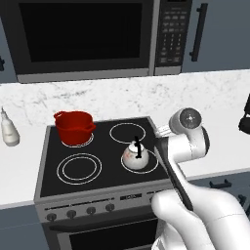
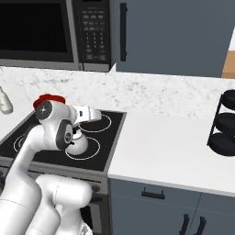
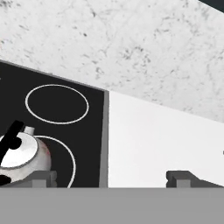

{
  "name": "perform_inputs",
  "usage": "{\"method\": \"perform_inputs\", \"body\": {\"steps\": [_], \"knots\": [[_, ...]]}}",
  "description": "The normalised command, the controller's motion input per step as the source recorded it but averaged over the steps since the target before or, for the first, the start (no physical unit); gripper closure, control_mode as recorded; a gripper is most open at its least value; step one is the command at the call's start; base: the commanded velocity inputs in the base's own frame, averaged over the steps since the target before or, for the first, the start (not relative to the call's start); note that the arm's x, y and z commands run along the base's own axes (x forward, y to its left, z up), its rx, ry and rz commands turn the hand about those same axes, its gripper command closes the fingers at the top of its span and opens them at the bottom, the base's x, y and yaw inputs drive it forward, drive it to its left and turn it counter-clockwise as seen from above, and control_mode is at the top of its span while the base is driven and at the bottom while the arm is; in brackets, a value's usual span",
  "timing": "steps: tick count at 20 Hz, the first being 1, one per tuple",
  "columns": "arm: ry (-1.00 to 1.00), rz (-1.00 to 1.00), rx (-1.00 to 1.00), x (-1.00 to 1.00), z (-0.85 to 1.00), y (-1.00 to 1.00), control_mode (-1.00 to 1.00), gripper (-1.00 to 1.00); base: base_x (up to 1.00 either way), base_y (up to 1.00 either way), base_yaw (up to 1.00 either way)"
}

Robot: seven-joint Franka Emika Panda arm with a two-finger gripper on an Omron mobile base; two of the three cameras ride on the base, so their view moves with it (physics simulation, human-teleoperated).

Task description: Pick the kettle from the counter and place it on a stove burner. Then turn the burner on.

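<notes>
The small white kettle [image 1: 135, 155] with its black arched handle stands upright inside the thin white ring of the front right stove burner [image 1: 154, 164] on the black cooktop. In the right base view the kettle [image 2: 79, 143] is partly hidden behind my arm. My gripper [image 1: 162, 131] hovers open just above and to the right of the kettle, holding nothing. The hand view has the kettle [image 3: 22, 155] at lower left on the burner ring [image 3: 71, 158], by the left fingertip [image 3: 43, 177], with the white counter [image 3: 153, 140] ahead of my gripper [image 3: 113, 179].
A red two-handled pot [image 1: 73, 126] sits on the rear left burner. A white bottle [image 1: 8, 129] stands on the counter left of the stove. A microwave [image 1: 83, 34] hangs above. A black rack [image 2: 225, 124] stands at far right. Stove knobs [image 1: 80, 211] line the front panel.
</notes>
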Motion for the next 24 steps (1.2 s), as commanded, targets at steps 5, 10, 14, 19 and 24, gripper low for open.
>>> {"method": "perform_inputs", "body": {"steps": [5, 10, 14, 19, 24], "knots": [[0.00, 0.00, 0.00, 0.00, 0.00, 0.03, -1.00, -1.00, 0.00, 0.00, 0.00], [-0.02, 0.03, -0.06, -0.17, 0.00, 0.61, -1.00, -1.00, 0.00, 0.00, 0.00], [-0.11, 0.09, -0.25, -0.41, -0.05, 1.00, -1.00, -1.00, 0.00, 0.00, 0.00], [-0.10, 0.06, -0.29, -0.38, -0.21, 1.00, -1.00, -1.00, 0.00, 0.00, 0.00], [-0.12, 0.08, -0.25, -0.42, -0.21, 1.00, -1.00, -1.00, 0.00, 0.00, 0.00]]}}
